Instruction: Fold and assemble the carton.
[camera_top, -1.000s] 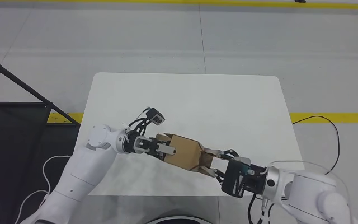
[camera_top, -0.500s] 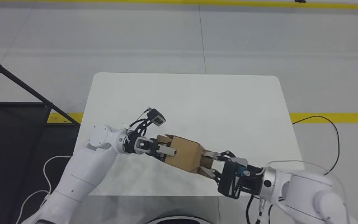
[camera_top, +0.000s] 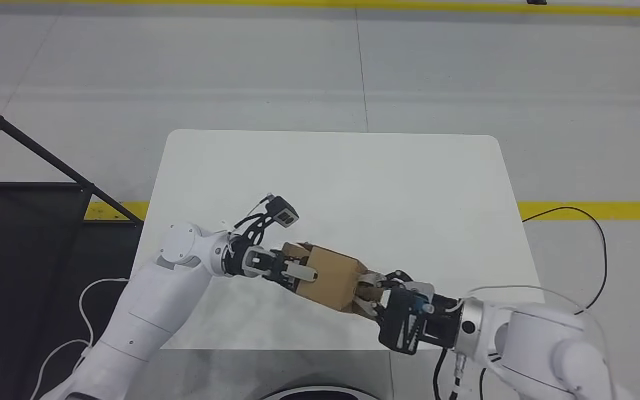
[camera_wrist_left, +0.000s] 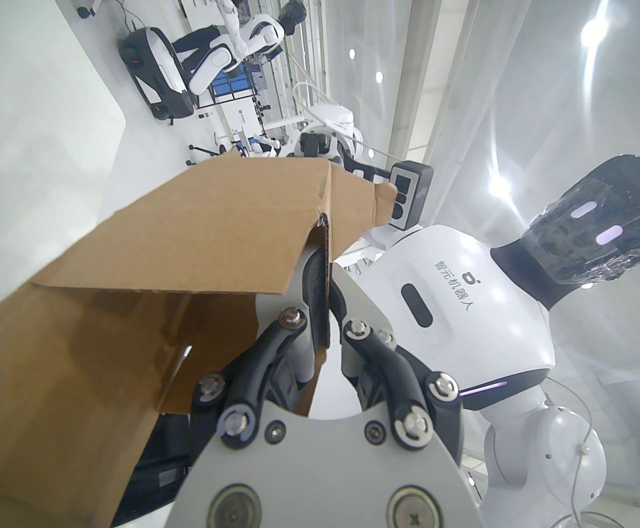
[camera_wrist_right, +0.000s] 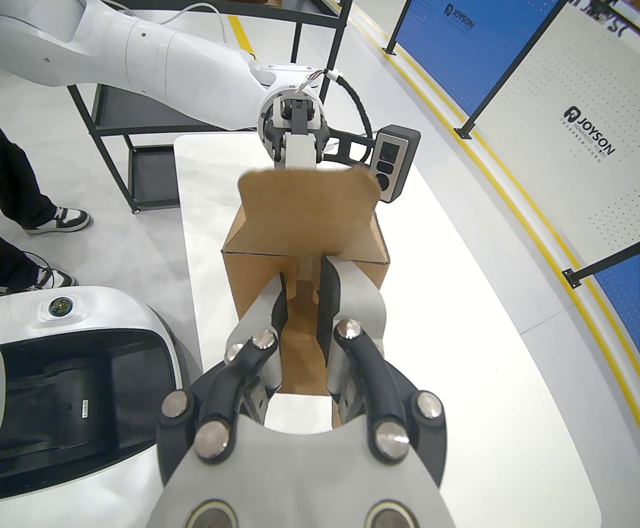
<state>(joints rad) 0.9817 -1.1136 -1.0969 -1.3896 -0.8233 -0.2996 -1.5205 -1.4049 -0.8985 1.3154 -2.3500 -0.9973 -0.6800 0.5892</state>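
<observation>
Locating the carton first: where is it, and who has it? (trainee)

The carton (camera_top: 325, 277) lies on its side over the near part of the table (camera_top: 420, 190), between my two arms. Whether it touches the surface I cannot tell. Left hand (camera_wrist_left: 327, 280): clamped together on the edge of one cardboard wall. Right hand (camera_wrist_right: 302, 280): fingers a little apart at the opposite, open end, with a narrow flap showing between them. (operator)

What does this fold ask of you? (trainee)

In my judgement, a straight push along the carton's length, with the left grip firm so the body does not skew. Corrugated board buckles if I press off the crease. (operator)

Anything in the way? (trainee)

A large flap (camera_wrist_right: 307, 200) stands raised at my right hand's end, partly screening the left hand behind it. The left wrist camera (camera_wrist_right: 395, 162) sits just beside the carton's far end. Off the table are a black rack (camera_wrist_right: 120, 130) and a yellow floor line (camera_top: 570, 210), both well apart. (operator)
</observation>
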